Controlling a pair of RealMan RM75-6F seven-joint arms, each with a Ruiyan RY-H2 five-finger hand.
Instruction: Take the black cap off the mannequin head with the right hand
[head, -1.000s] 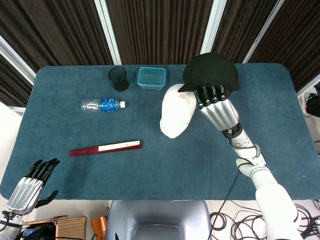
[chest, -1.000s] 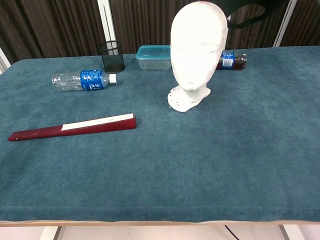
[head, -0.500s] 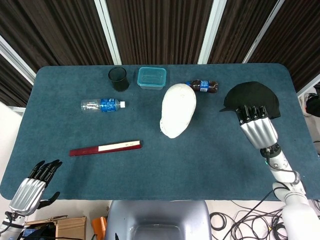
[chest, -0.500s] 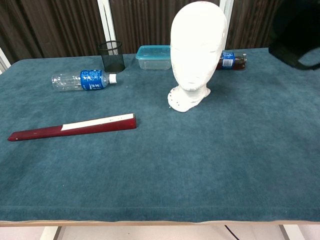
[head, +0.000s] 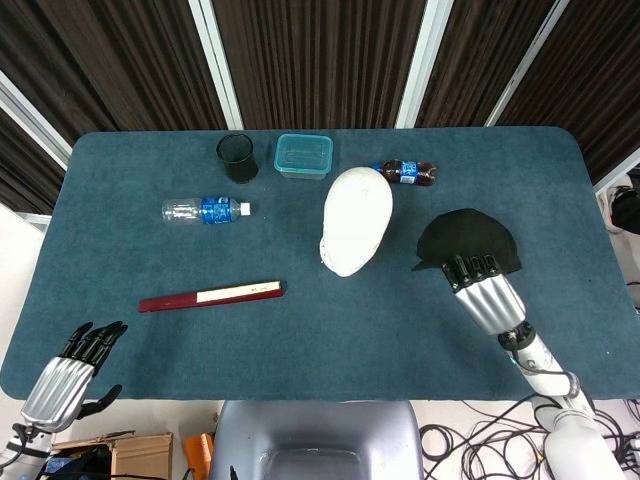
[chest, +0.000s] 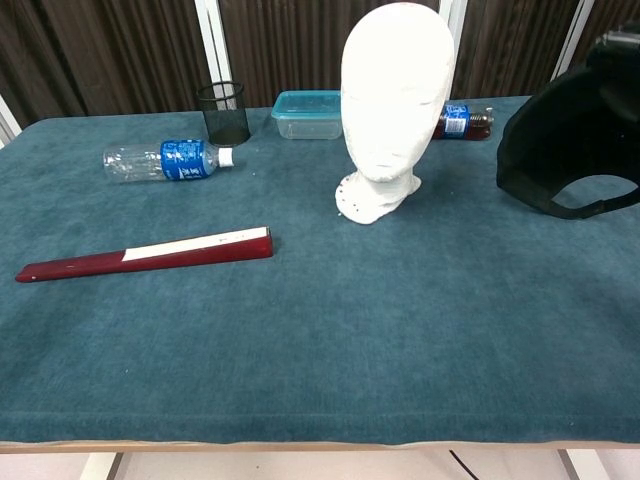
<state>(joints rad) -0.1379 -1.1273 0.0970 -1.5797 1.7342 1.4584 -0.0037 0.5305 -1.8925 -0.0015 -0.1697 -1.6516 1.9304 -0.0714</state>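
Observation:
The white mannequin head (head: 357, 220) (chest: 393, 100) stands bare near the middle of the table. To its right, my right hand (head: 482, 291) holds the black cap (head: 465, 240) (chest: 565, 140) above the cloth, its fingers over the cap's near edge. In the chest view the cap hangs at the right edge with its opening towards the camera; the hand itself barely shows there. My left hand (head: 68, 372) is off the table's near left corner, fingers apart and empty.
On the blue table (head: 300, 340) lie a clear water bottle (head: 205, 210), a dark red folded fan (head: 210, 296), and a cola bottle (head: 405, 173). A black mesh cup (head: 236, 156) and a teal lidded box (head: 303, 155) stand at the back.
The cap has come off the mannequin head. My right hand carried it out to the far right, then back left and nearer, lower over the table. The left hand barely moved.

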